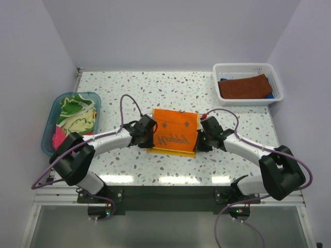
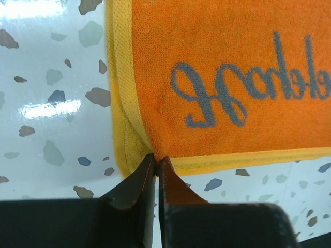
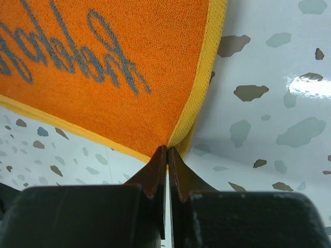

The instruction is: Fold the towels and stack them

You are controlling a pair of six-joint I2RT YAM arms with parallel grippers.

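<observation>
Right of the orange towel (image 1: 175, 132), 1 blue towel (image 1: 269, 95) lies mostly hidden under 1 rust-brown towel (image 1: 243, 87) in the basket (image 1: 248, 67). Left of it, the tub (image 1: 51, 116) holds 1 green-patterned towel (image 1: 77, 116) and 1 pink towel (image 1: 59, 137). The left gripper (image 2: 156, 160) and right gripper (image 3: 167, 152) are each pinched tight on 1 corner of the orange towel.

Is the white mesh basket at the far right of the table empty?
No, the white basket holds a rust brown towel, and a bit of blue cloth shows at its edge.

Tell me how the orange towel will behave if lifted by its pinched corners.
Probably floppy: the orange towel shows soft terry pile, and its edge layers buckle beside the left gripper. Likely to sag midway, held only there and at the right gripper.
</observation>
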